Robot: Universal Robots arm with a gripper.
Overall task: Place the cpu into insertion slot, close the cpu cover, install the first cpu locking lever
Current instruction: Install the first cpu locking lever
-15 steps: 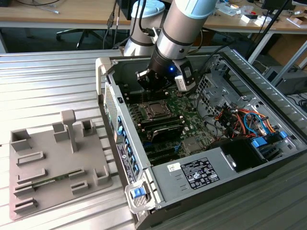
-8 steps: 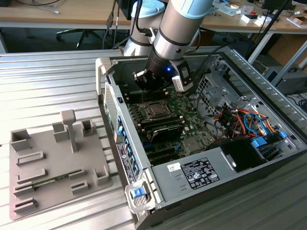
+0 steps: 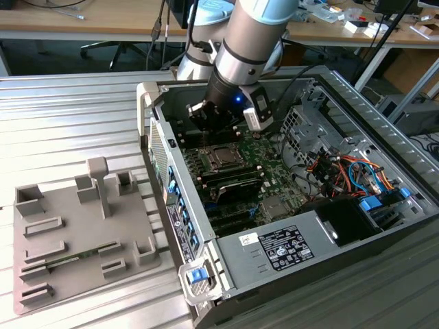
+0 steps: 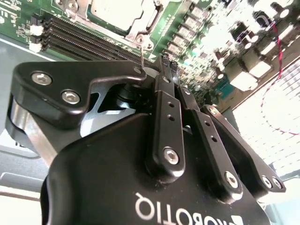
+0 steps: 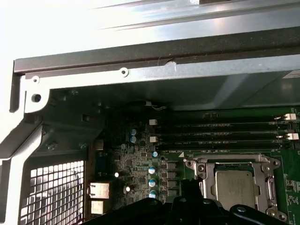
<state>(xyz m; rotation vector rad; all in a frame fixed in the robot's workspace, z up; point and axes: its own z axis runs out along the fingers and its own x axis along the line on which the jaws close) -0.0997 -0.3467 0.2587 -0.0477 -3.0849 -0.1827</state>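
Black gripper [image 3: 206,118] fingers are sitting pressed together around a thin metal lever rod [image 4: 141,52], hovering in the exterior view's upper centre above the square silvery-topped cpu [image 5: 236,188], which is lying in its dark metal-rimmed insertion slot [image 3: 223,157] under the closed silvery cpu cover [image 5: 268,164].

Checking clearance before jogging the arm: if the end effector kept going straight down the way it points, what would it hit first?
Probably the motherboard just beside the cpu cover, near its rear edge; depth is hard to judge, so it might catch the cover's rim instead.
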